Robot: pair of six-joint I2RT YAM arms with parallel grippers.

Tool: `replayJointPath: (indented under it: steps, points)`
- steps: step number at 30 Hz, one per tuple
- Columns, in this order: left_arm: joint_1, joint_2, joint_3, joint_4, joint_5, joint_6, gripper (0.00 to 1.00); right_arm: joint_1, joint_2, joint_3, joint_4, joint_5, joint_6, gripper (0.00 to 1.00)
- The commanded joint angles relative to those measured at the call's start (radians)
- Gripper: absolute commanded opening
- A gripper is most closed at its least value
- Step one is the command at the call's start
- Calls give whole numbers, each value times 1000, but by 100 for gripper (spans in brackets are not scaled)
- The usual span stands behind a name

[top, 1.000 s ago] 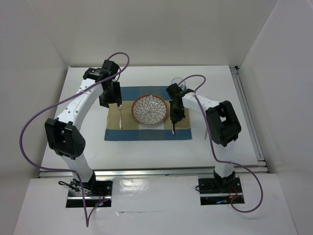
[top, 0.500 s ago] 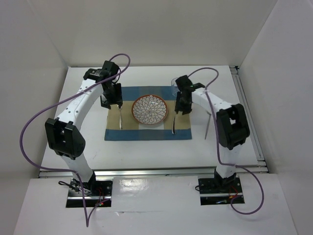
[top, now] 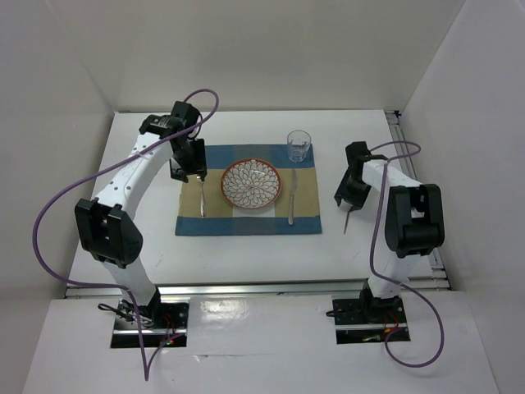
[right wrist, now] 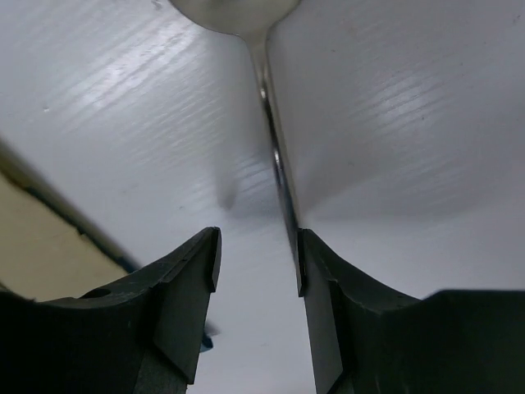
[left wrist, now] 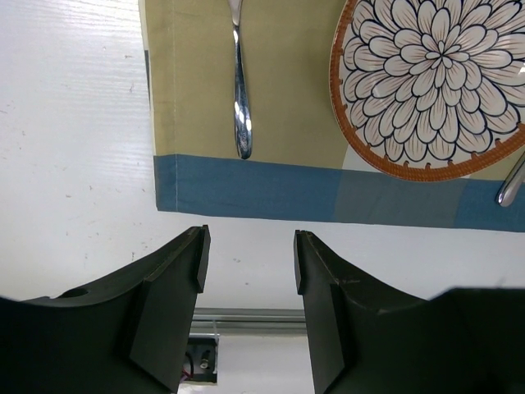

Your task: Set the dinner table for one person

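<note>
Hovering over the spoon [right wrist: 279,168], the right gripper [right wrist: 256,246] has its jaws apart beside the handle, likely lining up a grab. The left gripper [left wrist: 248,246] hangs empty, jaws parted, near the fork [left wrist: 239,90].

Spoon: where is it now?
Top view: the spoon lies on the bare dinner table, just right of the placemat, beneath the right gripper.

The scene is lit brightly and evenly from above, and only faint, soft shadows are cast on the dinner table [top: 246,254]. Glare is seen on the glossy near ledge [top: 262,328]. The plate [left wrist: 426,82] is rendered sharply in the left wrist view. In the right wrist view the spoon [right wrist: 277,164] is blurred, with a soft shadow beside it.
</note>
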Motion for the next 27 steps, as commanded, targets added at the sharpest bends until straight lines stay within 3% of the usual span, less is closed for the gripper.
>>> replayJointPath:
  steps: [1,11,16,19,24,27]
  points:
    - [2,-30,-1,8,2,26,62,-28,17,-20,84,-17,-26,53]
    - [2,-21,-1,8,2,26,62,-58,38,-74,167,-36,-48,51]
    - [2,-21,-1,8,11,26,62,-69,63,-115,274,-67,-97,26]
    - [2,-21,9,8,11,17,62,-51,20,-125,270,-76,-97,0]
    - [2,-42,9,-1,-1,8,62,126,-81,-116,198,39,-109,0]
    - [2,-54,9,-1,-25,-10,62,188,-94,-62,147,26,-100,0]
